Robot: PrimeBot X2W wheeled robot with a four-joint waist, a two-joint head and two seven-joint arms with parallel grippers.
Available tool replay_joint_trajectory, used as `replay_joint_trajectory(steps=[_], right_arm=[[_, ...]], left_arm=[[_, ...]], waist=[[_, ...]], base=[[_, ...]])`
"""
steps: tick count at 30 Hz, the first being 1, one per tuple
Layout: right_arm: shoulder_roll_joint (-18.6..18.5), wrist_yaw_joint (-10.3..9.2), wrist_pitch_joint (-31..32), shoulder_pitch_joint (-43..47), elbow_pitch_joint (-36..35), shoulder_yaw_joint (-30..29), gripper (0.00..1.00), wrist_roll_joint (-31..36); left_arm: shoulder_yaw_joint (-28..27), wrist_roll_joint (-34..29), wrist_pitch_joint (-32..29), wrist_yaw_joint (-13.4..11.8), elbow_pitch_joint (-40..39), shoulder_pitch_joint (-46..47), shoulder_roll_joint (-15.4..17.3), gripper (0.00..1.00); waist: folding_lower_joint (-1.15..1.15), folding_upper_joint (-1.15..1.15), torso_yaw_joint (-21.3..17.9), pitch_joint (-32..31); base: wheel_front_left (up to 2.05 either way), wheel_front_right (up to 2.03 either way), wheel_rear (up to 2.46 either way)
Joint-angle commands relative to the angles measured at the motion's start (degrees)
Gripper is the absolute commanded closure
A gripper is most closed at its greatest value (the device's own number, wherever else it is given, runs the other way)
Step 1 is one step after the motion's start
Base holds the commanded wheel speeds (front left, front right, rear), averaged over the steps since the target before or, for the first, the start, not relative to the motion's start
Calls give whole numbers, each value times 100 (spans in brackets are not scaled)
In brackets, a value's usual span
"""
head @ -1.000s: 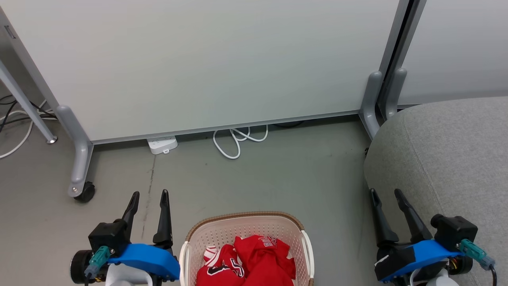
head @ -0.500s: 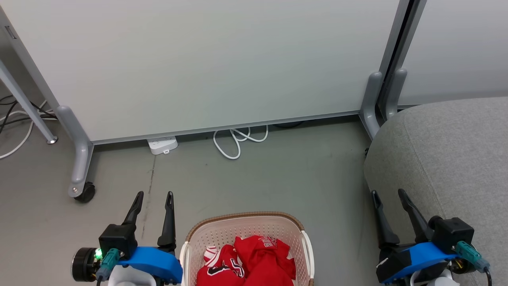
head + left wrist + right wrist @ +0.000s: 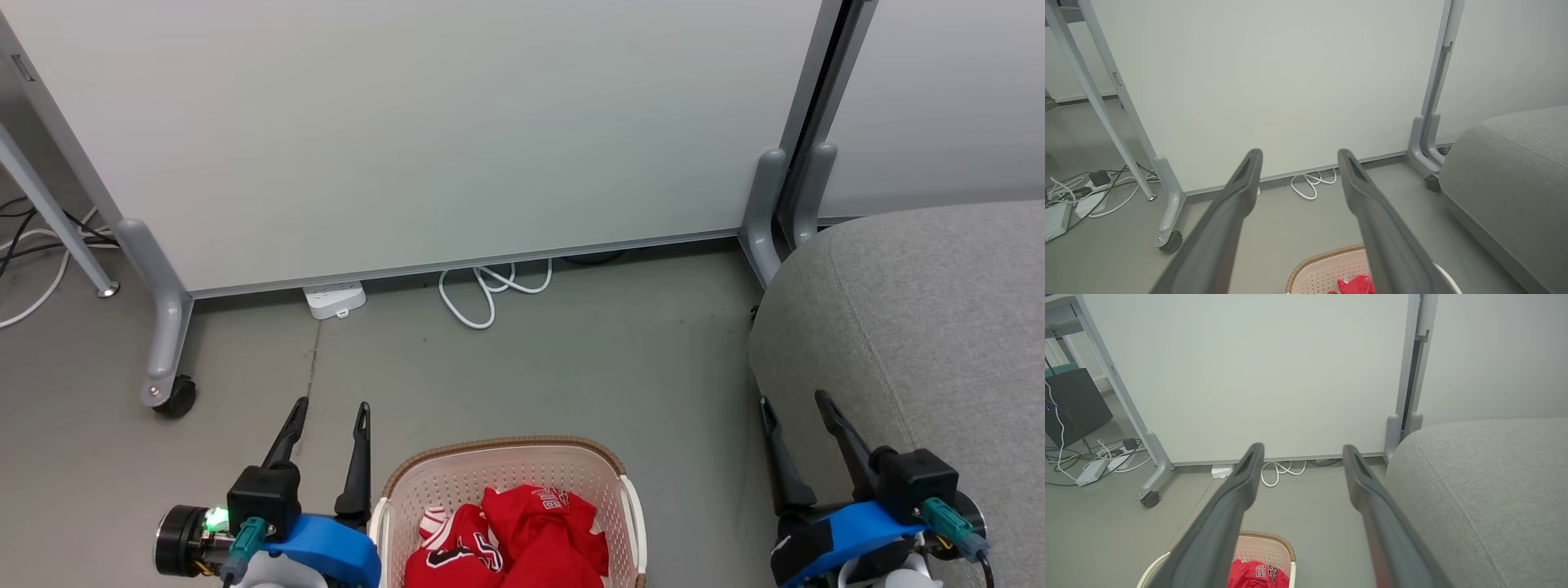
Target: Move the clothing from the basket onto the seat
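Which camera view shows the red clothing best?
Head view: most of the clothing shows, from above, in the basket. The right wrist view catches a smaller patch; the left wrist view, just a scrap.

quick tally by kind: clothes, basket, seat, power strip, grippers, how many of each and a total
red jerseys: 2, bunched together in the basket
basket: 1
grey seat: 1
white power strips: at least 2
grippers: 2, the left gripper and the right gripper, jaws apart on both
total: at least 8
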State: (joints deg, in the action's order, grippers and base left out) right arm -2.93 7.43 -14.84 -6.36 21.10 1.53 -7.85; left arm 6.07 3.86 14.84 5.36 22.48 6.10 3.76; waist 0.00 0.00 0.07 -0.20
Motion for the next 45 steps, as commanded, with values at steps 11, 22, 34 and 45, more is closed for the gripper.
replay_joint_trajectory(steps=[11,22,34,45], right_arm=[[7,7,-45,-32,84,-1,0,28],[7,7,-45,-7,76,12,0,-5],[4,7,-41,-254,18,117,0,47],[5,7,-40,-903,-187,228,0,103]], left_arm=[[-75,-87,45,56,84,61,-22,0],[21,-156,45,115,164,112,-40,0],[726,-226,41,217,771,834,136,0],[2110,130,38,215,1778,1990,496,0]], waist=[[0,0,2,-12],[0,0,2,2],[0,0,-244,404],[0,0,-707,1498]], base=[[0,0,0],[0,0,0],[0,0,0],[0,0,0]])
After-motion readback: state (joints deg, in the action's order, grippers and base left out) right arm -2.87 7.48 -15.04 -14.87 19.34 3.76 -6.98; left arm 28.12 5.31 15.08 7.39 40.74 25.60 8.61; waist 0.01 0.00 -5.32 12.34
